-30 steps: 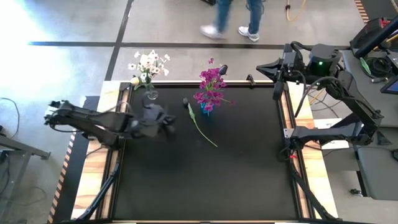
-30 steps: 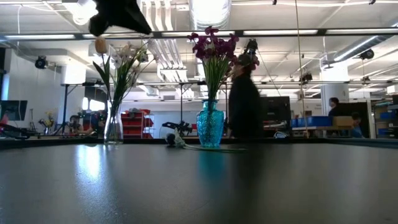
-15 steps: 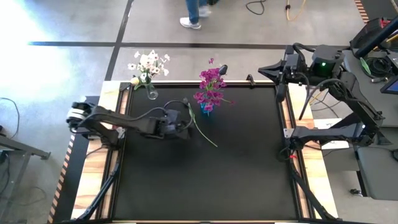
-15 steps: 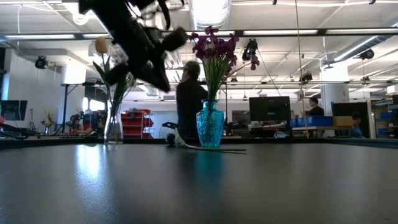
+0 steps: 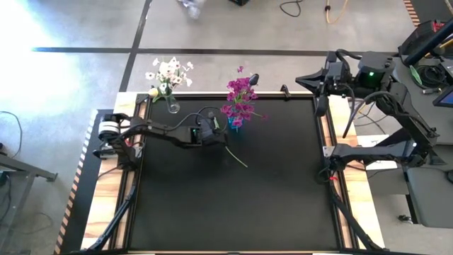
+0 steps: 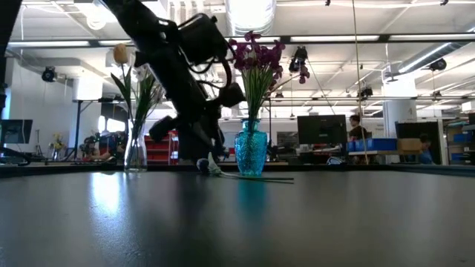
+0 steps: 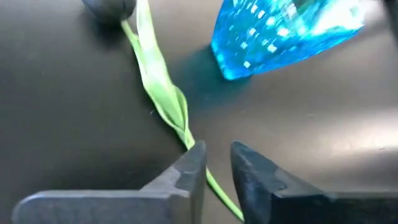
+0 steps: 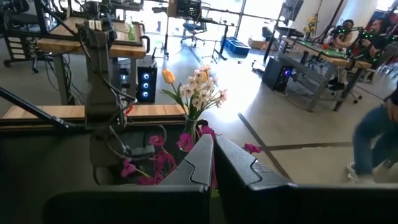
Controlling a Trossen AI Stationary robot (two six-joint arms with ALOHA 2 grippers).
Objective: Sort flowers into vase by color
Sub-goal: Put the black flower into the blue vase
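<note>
A dark tulip lies on the black table, its bud (image 7: pixel 109 6) toward the far edge and its green stem (image 5: pixel 237 157) running toward the near right. My left gripper (image 7: pixel 217 155) slants down over the stem's middle, just near of the blue vase (image 7: pixel 280 34), with a narrow gap between its fingers. The blue vase (image 5: pixel 235 122) holds magenta sprays (image 5: pixel 241 93). A clear vase (image 5: pixel 171 108) at the far left holds white blossoms and a cream tulip (image 5: pixel 168 71). My right gripper (image 8: pixel 211 146) waits shut, high above the table's far right corner. My left gripper comes at the dark tulip's stem (image 7: pixel 189 140) slanting down from the table's left, its fingers standing across the stem. The stem passes under one fingertip (image 7: pixel 189 162) and shows again in the gap; whether the fingers touch it, I cannot tell.
The black table top (image 5: pixel 233 205) stretches toward the near and right edges. In the low view the left arm (image 6: pixel 178 74) stands between the two vases. A person's feet (image 5: pixel 191 6) show on the floor beyond the far edge.
My left gripper has come down from above the clear vase and gone toward the table's right, onto the lying dark tulip beside the blue vase, rolling its wrist on the way. The tulip and both vases have stayed put. A person has walked leftward behind the table.
</note>
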